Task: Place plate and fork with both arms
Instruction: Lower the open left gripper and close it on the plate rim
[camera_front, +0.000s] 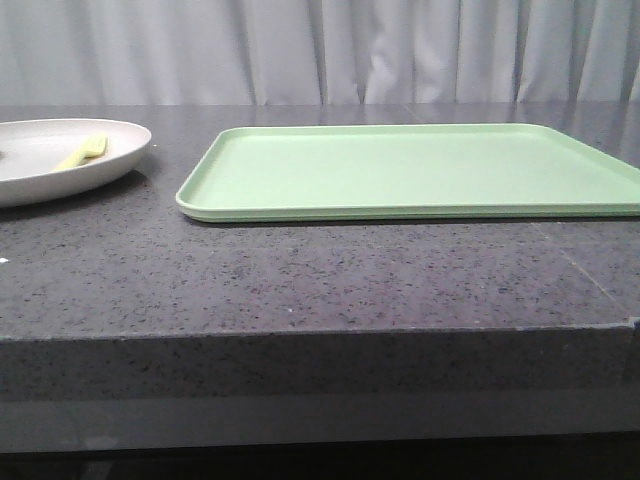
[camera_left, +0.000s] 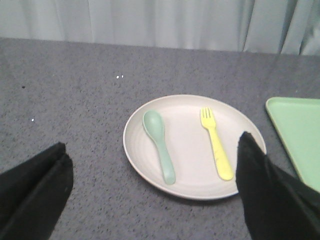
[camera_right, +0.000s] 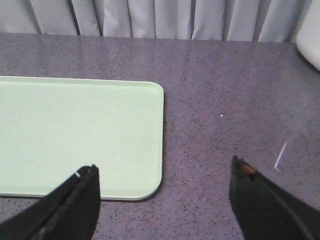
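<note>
The off-white plate (camera_front: 40, 175) sits on the dark counter at the far left, partly cut off. The yellow fork (camera_front: 83, 152) lies in it. In the left wrist view the plate (camera_left: 192, 172) holds the fork (camera_left: 217, 145) and a pale green spoon (camera_left: 159, 145) side by side. My left gripper (camera_left: 152, 152) is open and empty, above the counter just short of the plate's near rim. My right gripper (camera_right: 162, 172) is open and empty, over the counter by a corner of the green tray. Neither gripper shows in the front view.
A large light-green tray (camera_front: 420, 170) lies right of the plate; its corner shows in the right wrist view (camera_right: 75, 135) and its edge in the left wrist view (camera_left: 297, 135). A white object (camera_right: 310, 40) sits at one edge of the right wrist view. A grey curtain hangs behind.
</note>
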